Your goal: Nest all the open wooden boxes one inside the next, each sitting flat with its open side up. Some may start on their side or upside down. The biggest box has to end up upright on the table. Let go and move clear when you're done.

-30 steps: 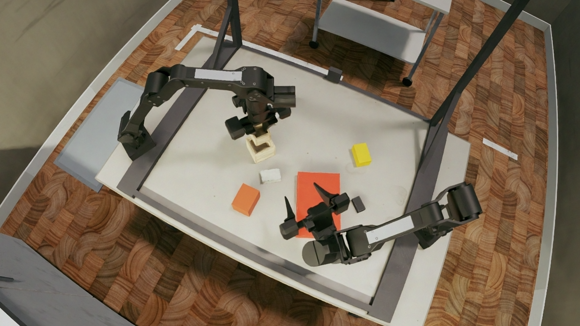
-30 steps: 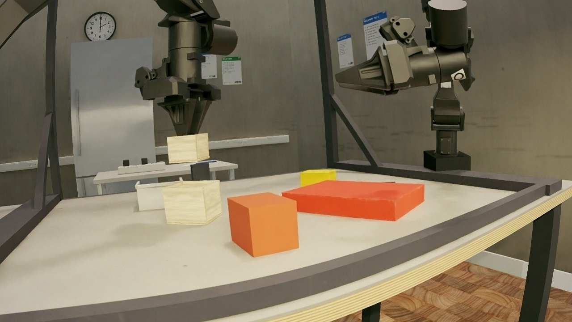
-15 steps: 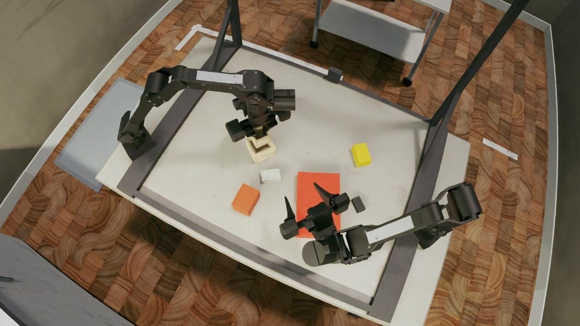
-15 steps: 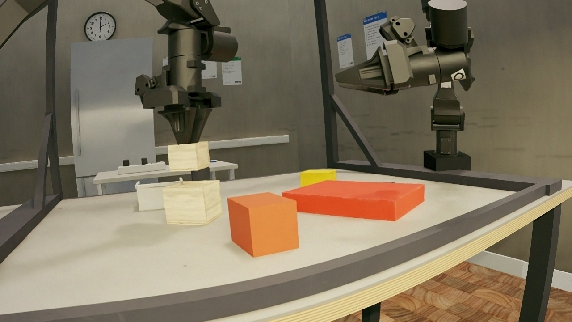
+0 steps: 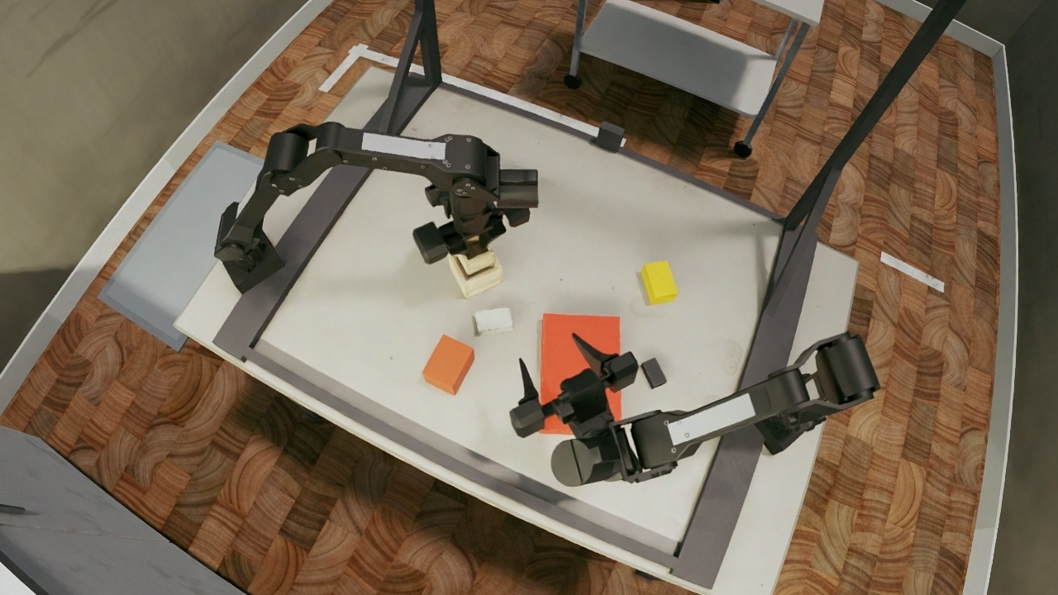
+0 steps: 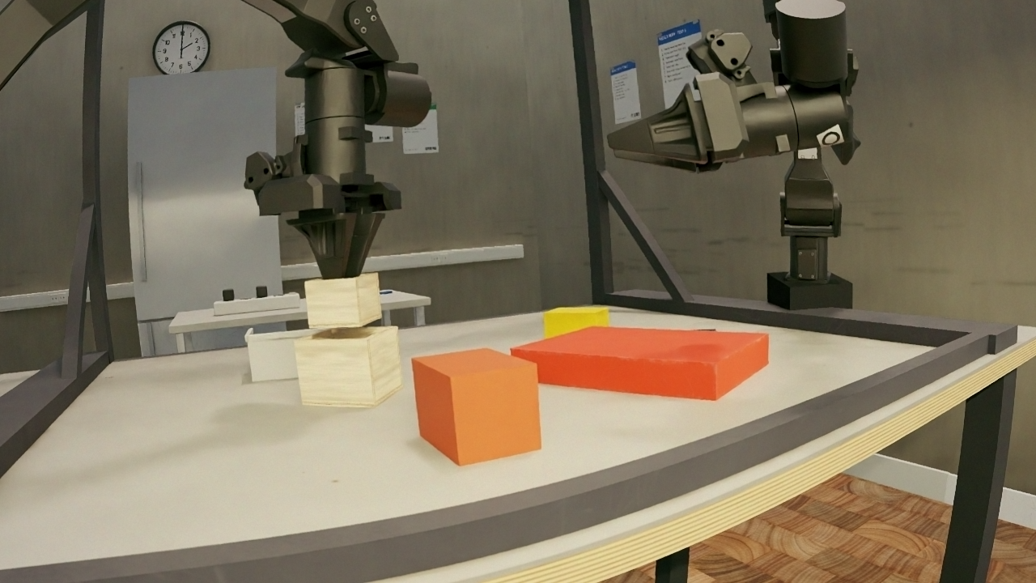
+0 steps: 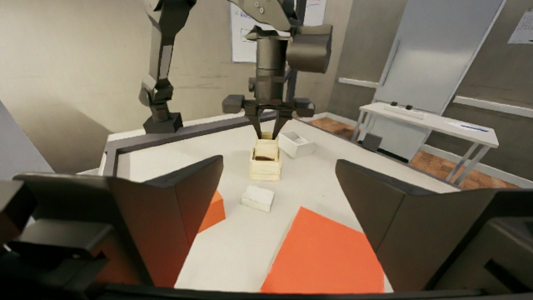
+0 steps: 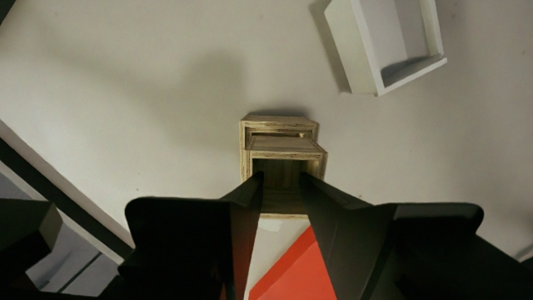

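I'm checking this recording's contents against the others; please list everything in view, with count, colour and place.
held wooden box: one, pale, above the lower one
lower wooden box: one, pale, on the table
open container: one, white, behind them
flat block: one, white, near lower box
cube-like block: one, orange, table
slab: one, red, table
yellow block: one, yellow, beyond slab
small block: one, black, beside slab
side table: one, white, behind
clock: one, white, wall
left gripper: one, black, raised, open
right gripper: one, black, gripping upper box

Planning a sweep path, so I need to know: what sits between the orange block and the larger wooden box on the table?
A small white block, seen in the top and left wrist views.
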Tool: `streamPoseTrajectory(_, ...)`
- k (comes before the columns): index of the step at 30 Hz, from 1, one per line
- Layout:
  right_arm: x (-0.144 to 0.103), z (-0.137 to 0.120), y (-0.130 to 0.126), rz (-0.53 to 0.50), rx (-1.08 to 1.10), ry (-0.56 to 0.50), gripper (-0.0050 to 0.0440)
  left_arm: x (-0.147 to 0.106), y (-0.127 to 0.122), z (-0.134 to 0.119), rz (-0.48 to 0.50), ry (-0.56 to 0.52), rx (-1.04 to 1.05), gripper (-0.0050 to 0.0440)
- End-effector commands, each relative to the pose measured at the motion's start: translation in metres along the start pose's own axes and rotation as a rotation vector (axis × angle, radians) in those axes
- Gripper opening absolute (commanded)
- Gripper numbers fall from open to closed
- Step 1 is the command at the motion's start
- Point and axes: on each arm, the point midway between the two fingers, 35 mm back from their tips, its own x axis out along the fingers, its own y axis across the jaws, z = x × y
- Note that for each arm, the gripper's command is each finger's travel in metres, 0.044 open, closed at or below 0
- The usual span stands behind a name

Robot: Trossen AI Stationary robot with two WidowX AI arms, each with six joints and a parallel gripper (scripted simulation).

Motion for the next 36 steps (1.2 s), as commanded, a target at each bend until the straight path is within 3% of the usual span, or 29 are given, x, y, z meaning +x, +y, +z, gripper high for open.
streamPoseTrajectory(1,0.006,-0.002,0.001,0.002,-0.002,0.001,0.0207,-0.001,0.001,0.007,0.002,-0.007,0.026,0.04)
streamPoseTrajectory(4,-0.004,-0.003,-0.002,-0.021,0.002,0.014,0.0207,-0.001,0.001,0.007,0.002,-0.007,0.026,0.04)
streamPoseTrajectory(36,0.011,-0.002,0.0,-0.003,-0.001,0.004,0.0207,-0.001,0.001,0.007,0.002,-0.007,0.026,0.04)
